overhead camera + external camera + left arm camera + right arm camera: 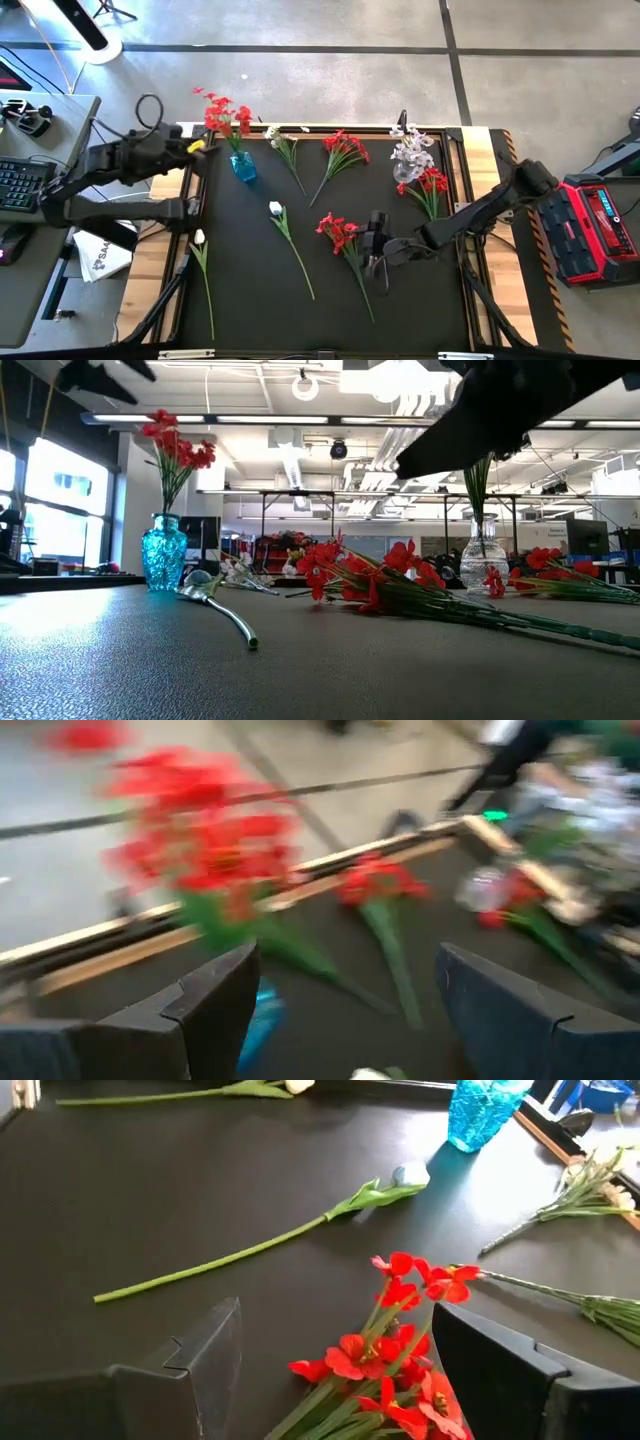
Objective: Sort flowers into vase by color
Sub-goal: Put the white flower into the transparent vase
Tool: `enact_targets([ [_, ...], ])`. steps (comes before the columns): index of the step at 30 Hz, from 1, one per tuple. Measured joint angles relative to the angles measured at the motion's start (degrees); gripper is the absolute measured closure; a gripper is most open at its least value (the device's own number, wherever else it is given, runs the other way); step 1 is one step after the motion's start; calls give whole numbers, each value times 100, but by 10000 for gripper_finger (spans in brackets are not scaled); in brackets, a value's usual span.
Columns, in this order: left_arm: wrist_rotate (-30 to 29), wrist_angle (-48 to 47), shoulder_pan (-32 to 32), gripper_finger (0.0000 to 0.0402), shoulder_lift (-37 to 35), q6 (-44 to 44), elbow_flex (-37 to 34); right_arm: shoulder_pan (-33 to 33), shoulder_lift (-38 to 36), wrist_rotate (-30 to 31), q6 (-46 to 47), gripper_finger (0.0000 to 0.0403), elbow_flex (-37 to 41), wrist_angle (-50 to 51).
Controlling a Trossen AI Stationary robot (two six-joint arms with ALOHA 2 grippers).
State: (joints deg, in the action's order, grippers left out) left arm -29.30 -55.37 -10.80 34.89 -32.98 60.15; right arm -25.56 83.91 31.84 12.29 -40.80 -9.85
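- Your right gripper sits with its jaws spread and empty, in the air above a red sprig that lies near the middle of the mat; in the right wrist view the red blossoms lie between the two fingers.
- Your left gripper hangs at the far left corner, jaws spread and holding nothing, just left of the blue vase.
- The blue vase already holds red flowers.
- The clear vase at the far right holds pale flowers.
- A second red sprig lies at the far middle, and a third just beside the clear vase.
- A white sprig lies just right of the blue vase.
- A white bud on a long stem lies left of your right gripper.
- Another white bud lies along the left edge of the mat.
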Motion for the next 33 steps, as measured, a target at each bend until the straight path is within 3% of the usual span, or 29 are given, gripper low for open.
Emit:
enact_targets([
  [8,215,3689,1841,117,459,1518,-1633,-306,-857,-279,744,128,0,861],
  [14,-109,5995,2847,117,1402,2555,-2306,-607,-1549,-919,2698,128,0,2416],
  [18,-819,6264,3115,117,2040,2617,-2451,-807,-1674,-1368,4444,128,0,3770],
  [22,-1471,6242,3160,117,2625,2444,-2473,-950,-1452,-926,5445,128,2,4393],
  [26,-2053,6255,3128,117,3141,2255,-2478,-970,-920,-925,5613,128,2,3846],
  [29,-2100,6247,3059,117,3459,2087,-2478,-874,-434,-937,5478,128,-20,3235],
  [33,-2103,6255,3027,117,3739,1918,-2478,-680,232,-950,5269,128,-443,3197],
])
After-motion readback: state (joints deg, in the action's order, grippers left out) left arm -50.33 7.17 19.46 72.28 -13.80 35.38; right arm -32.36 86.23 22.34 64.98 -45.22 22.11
